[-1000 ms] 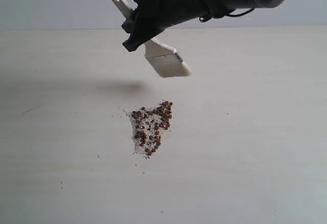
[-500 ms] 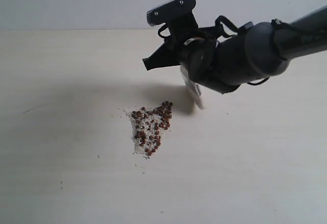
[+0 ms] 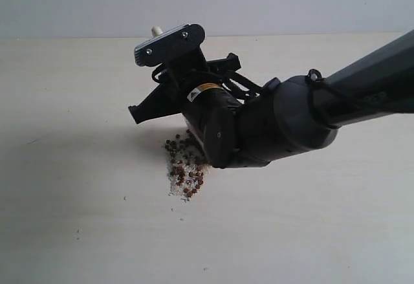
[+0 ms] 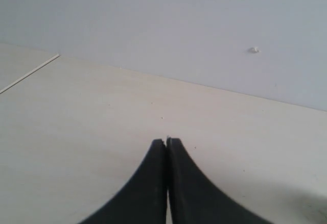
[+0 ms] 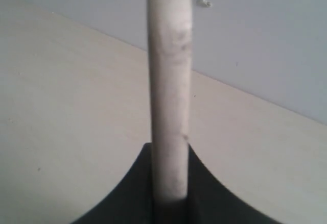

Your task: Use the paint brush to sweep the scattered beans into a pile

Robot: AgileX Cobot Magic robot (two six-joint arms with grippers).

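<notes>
My right pincer (image 5: 168,155) pinches the brush (image 5: 168,71) by its handle, low beside the pile (image 3: 185,173) on the bench (image 3: 71,219); its working end is hidden. I judge a stroke is under way, and the next move calls for a gentle drag inward. My left pincer (image 4: 167,145) is pressed together, empty.

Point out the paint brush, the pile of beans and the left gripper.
paint brush (image 5: 168,81): right wrist view, on the handle's edge.
pile (image 3: 184,175): exterior view, on its uncovered part.
left gripper (image 4: 167,142): left wrist view, where its fingers meet.
</notes>
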